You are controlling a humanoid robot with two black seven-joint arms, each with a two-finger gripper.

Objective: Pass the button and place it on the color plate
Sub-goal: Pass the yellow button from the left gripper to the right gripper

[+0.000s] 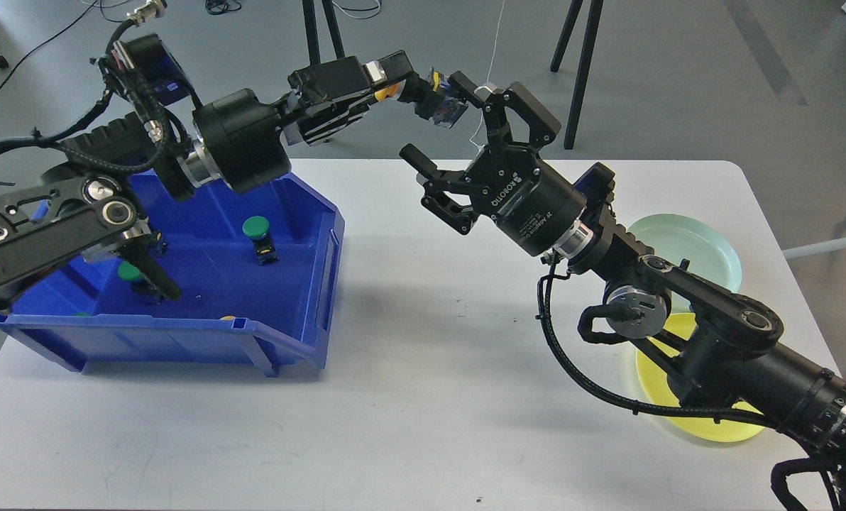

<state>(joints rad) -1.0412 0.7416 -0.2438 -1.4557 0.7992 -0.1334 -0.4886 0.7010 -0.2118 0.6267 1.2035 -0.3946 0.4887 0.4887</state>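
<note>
A yellow button (437, 103) (434, 99) is held clamped in the left end effector above the far edge of the white surface (423, 397), at about twelve o'clock. The right end effector (444, 124) is seen spread open just beside it, one finger above and one below, not closed on it. A blue bin (182, 333) at nine o'clock contains green buttons (256, 228). A pale green plate (707, 252) and a yellow plate (714, 426) are found at three to four o'clock, partly hidden by the right arm.
</note>
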